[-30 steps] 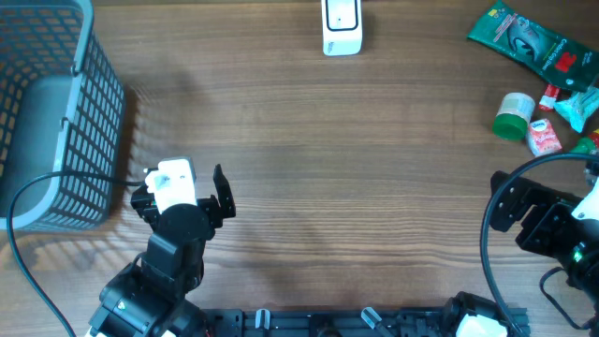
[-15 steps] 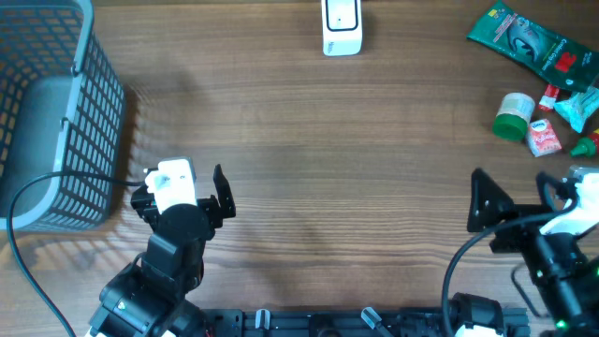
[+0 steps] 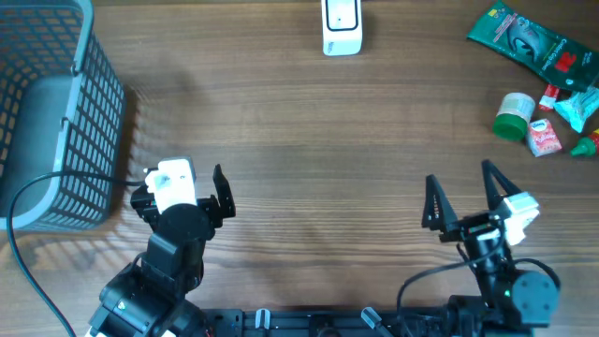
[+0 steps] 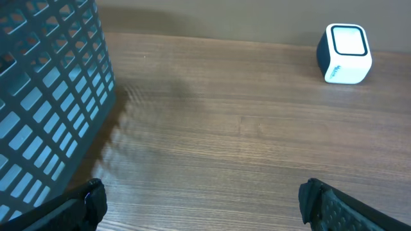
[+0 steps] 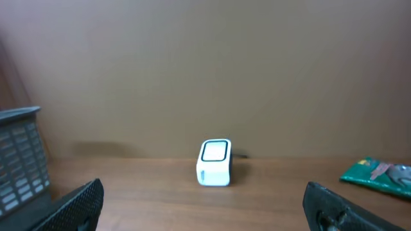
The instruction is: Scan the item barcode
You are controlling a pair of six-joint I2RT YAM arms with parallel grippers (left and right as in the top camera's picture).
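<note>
Right gripper spread, scanner ahead, possibly upright

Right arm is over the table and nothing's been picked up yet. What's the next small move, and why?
Probably move the right end effector slightly left, away from the green-capped bottle. Its jaws are open and empty, and the scanner has nothing in front of it.
</note>
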